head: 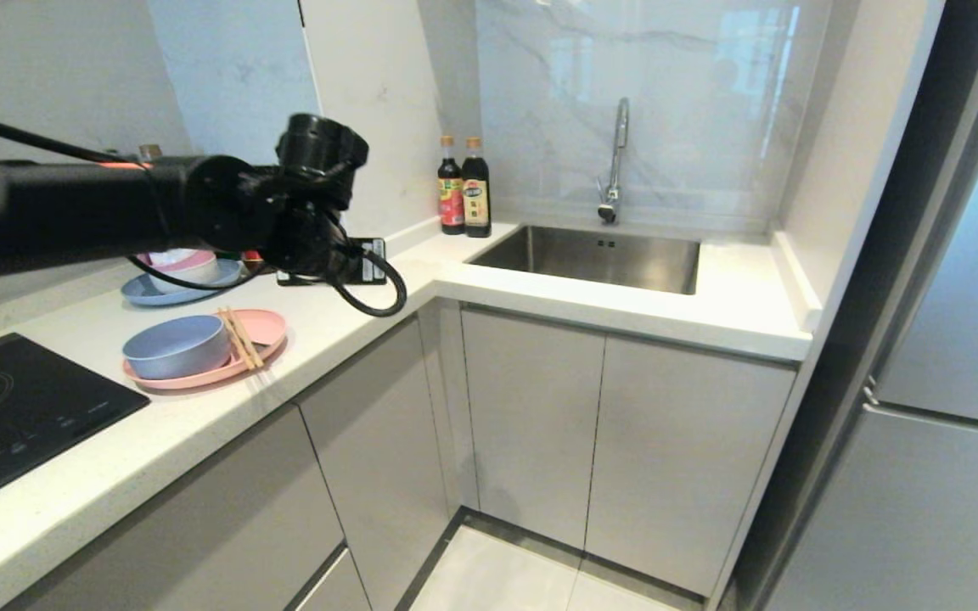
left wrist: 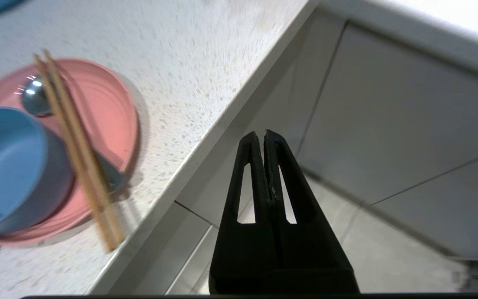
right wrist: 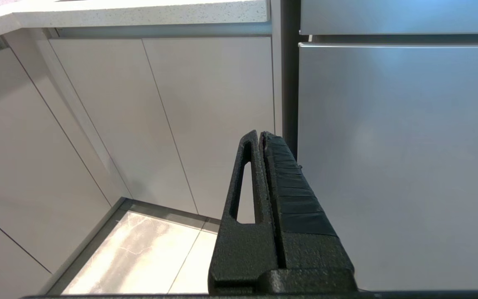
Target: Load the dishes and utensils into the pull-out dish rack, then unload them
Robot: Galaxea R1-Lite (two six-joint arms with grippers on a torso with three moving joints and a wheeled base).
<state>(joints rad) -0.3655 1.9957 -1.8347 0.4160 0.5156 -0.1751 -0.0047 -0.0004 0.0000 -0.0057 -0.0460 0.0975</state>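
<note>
While chopsticks [left wrist: 77, 145] half-hide the spoon [left wrist: 35, 97], left tool [left wrist: 262, 133] is pressed together, empty.

The pink plate [head: 264, 327] and light-blue bowl [head: 175, 344] look like matte plastic, with pale wooden chopsticks [head: 240, 338] across the plate and a shiny metal spoon [left wrist: 35, 96] beside them. They sit on a speckled, stone-like countertop [head: 353, 310] near a glossy black cooktop [head: 22, 407]. The sink [head: 599, 259] is brushed steel under a polished marble-look backsplash [head: 693, 102].
</note>
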